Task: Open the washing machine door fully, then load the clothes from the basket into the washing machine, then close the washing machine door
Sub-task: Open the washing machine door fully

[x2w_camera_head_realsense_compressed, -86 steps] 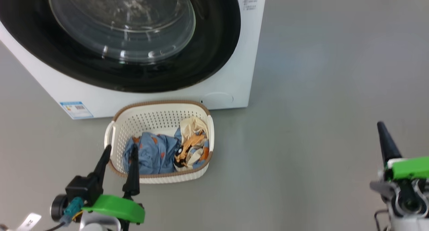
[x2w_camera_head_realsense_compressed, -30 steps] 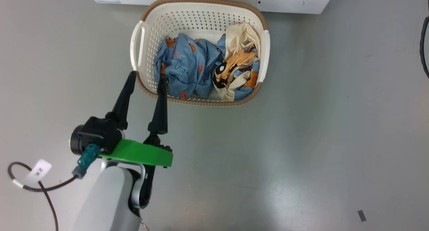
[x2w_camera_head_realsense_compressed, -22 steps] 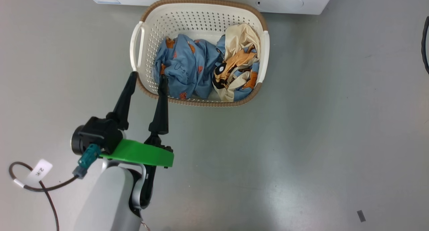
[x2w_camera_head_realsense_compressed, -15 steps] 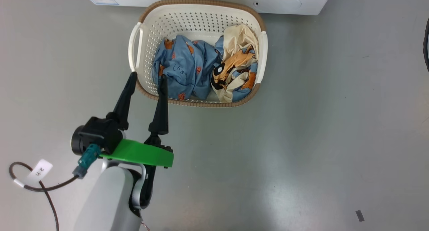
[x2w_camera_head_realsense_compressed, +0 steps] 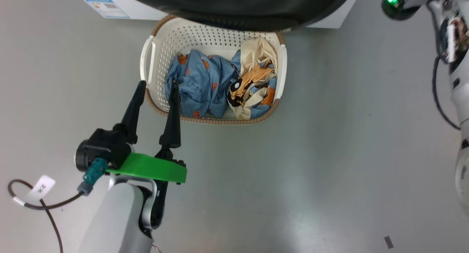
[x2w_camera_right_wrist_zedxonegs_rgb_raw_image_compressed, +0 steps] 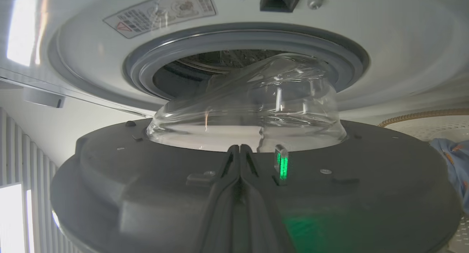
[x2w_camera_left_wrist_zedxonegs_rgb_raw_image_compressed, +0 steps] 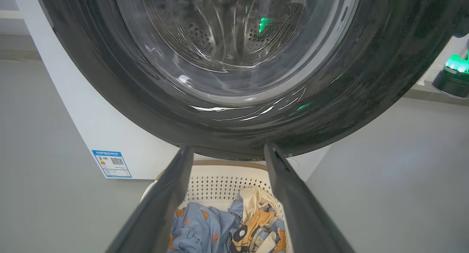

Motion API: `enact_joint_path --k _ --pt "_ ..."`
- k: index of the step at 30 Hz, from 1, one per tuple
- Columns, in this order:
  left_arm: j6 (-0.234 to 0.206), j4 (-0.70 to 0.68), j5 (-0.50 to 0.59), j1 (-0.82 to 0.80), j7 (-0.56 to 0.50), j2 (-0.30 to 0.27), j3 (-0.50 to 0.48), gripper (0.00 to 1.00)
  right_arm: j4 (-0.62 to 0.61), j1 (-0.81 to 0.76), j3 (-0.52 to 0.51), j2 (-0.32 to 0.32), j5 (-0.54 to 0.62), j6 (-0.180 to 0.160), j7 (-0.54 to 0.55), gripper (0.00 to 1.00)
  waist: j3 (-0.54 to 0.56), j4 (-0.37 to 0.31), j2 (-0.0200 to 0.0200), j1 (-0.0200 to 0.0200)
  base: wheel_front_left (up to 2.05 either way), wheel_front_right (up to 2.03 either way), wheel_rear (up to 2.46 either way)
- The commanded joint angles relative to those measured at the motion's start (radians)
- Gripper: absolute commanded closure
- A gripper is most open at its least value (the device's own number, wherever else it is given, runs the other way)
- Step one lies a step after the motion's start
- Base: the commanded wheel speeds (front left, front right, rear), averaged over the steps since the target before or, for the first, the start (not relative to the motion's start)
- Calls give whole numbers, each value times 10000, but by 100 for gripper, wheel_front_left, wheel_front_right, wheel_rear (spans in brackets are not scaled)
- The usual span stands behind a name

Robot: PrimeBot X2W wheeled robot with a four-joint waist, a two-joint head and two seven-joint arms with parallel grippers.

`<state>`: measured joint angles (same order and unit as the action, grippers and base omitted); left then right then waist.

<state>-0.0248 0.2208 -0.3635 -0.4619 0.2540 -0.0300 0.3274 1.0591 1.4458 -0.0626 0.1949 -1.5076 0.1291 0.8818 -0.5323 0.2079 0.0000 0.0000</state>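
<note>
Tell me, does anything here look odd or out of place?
Nothing is spilled or broken. The door stands ajar and overhangs the basket at its far rim, hiding part of it from above. The clothes lie crumpled but all inside the basket.

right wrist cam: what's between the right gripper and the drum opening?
The clear glass bowl of the washing machine door stands between the right gripper and the grey gasket ringing the drum opening. The right wrist view shows it.
</note>
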Motion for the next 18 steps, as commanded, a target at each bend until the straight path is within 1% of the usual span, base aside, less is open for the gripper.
enact_joint_path --k 1,8,9,18 --pt "2 -138 30 150 78 -202 -333 0 -386 -461 99 -380 -85 16 202 100 173 -41 0 0 0 0 0" --pt "69 56 74 422 78 -202 -396 0 -1227 -1869 40 -558 -207 16 481 100 707 -121 0 0 0 0 0" --pt "69 56 74 422 78 -202 -396 0 -1227 -1869 40 -558 -207 16 481 100 707 -121 0 0 0 0 0" --pt "239 316 172 783 78 -202 -524 0 -2307 -3651 150 -958 -217 16 622 100 1480 -168 0 0 0 0 0"
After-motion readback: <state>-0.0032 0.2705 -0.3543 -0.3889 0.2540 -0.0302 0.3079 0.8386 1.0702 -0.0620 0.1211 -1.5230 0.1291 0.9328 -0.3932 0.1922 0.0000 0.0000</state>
